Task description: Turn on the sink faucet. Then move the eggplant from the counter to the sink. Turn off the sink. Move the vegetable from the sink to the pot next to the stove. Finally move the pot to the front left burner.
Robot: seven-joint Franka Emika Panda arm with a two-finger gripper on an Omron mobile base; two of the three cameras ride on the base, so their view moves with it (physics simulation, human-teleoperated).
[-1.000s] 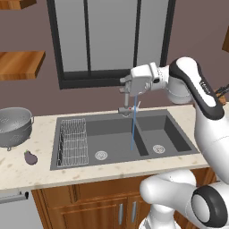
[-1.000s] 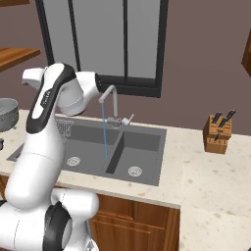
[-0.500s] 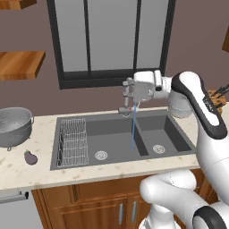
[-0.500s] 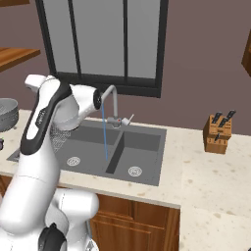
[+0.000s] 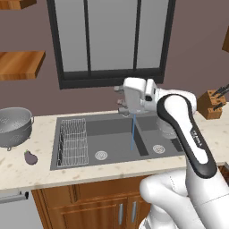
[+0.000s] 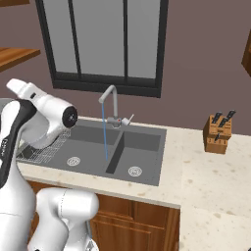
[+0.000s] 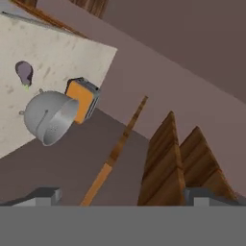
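- We see a kitchen with a pale speckled counter, and set into it a dark grey double-basin sink with a wire rack in its left basin.
- The sink faucet stands behind the divider between the basins, and a thin blue stream of water falls from its spout into the sink, just as it did half a second ago.
- The eggplant, small and dark purple, lies on the counter to the left of the sink and just in front of the silver colander. Neither has moved since the earlier pictures.
- In the hand view we see the same eggplant from far off, lying apart from the colander, with an orange box just beside the colander.
- The gripper shows as two grey fingertips at the bottom of the hand view, set wide apart with nothing between them; it holds nothing.
- Compared with half a second ago, the hand has swung away from the faucet toward the left side of the sink. In the left base view the white wrist now covers the faucet; in the right base view the arm has pulled left, leaving the faucet fully exposed.
- A wooden knife block sits on the counter to the right of the sink, unchanged.
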